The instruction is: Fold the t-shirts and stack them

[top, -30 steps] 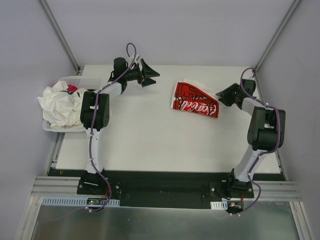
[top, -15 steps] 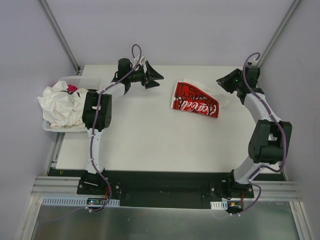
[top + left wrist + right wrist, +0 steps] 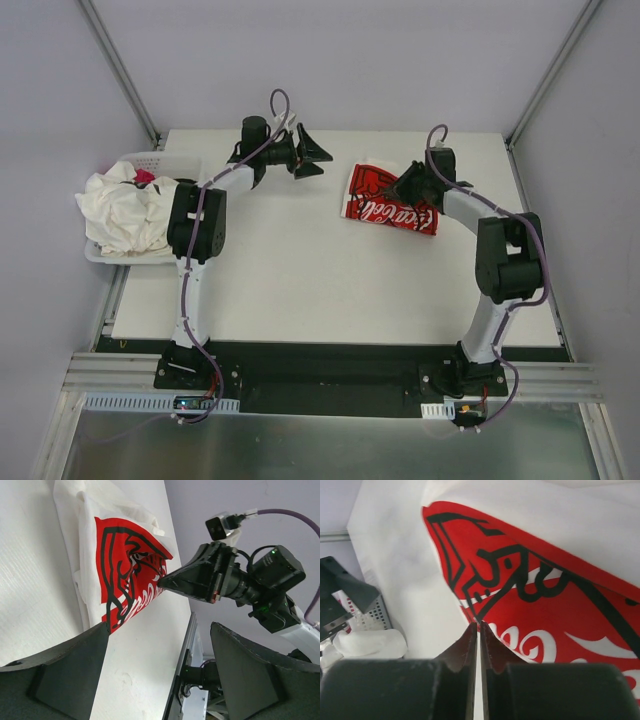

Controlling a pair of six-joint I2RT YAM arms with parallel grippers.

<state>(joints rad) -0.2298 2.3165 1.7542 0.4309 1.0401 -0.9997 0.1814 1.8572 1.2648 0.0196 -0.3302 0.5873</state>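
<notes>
Above: the right jaws [image 3: 403, 187], newly swung in, are being set on the red-printed cloth [image 3: 385, 208]; the t-shirts [image 3: 120, 212] are being left heaped well behind the left jaws [image 3: 312, 155]. Left wrist: those are being held wide. Right wrist: jaws are being pinched nearly shut at the print, likely for a lift.

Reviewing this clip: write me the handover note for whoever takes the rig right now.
Left gripper: open, empty, hovering above the far side of the table.
Right gripper: shut, tips on the red print of the white printed item lying there; a pinch cannot be confirmed.
T-shirts: crumpled heap in the white perforated basket at the table's left edge.
Done: one folded shirt, no stack in view.
Left: take out, fold, stack each remaining shirt.
</notes>
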